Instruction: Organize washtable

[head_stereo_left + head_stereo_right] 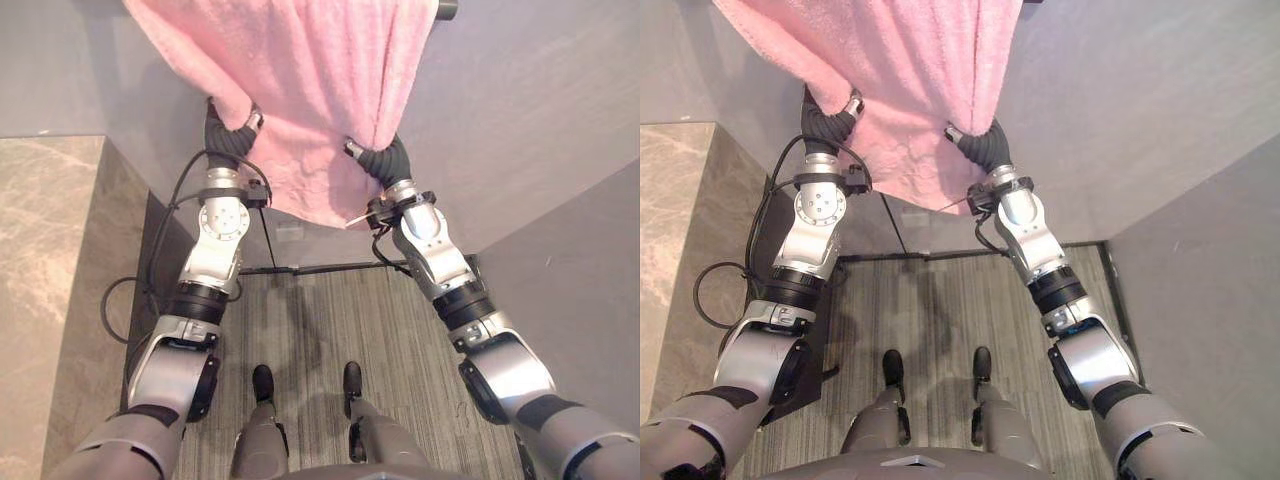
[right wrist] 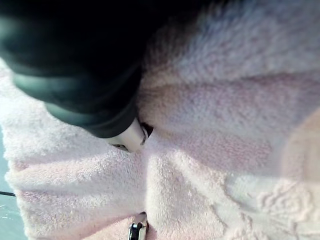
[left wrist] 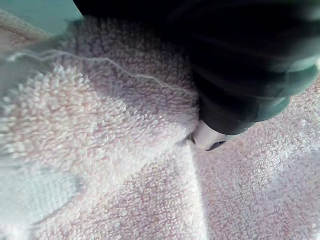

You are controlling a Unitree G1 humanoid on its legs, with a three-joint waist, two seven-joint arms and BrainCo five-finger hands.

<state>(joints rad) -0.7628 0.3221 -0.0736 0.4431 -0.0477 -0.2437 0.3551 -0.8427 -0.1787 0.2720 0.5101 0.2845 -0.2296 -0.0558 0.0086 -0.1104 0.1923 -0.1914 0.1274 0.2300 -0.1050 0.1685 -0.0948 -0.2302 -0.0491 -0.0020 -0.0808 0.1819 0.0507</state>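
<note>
The big, fluffy pink towel (image 1: 300,80) hung high up, bunched at its bottom edge. The left hand (image 1: 228,135) and the right hand (image 1: 385,160) were closed, pinching the towel. It probably needed more straightening.

1 pink towel (image 1: 300,90), 2 hands, L hand (image 1: 226,136) & R hand (image 1: 386,158), 1 marble counter (image 1: 50,250)
</note>
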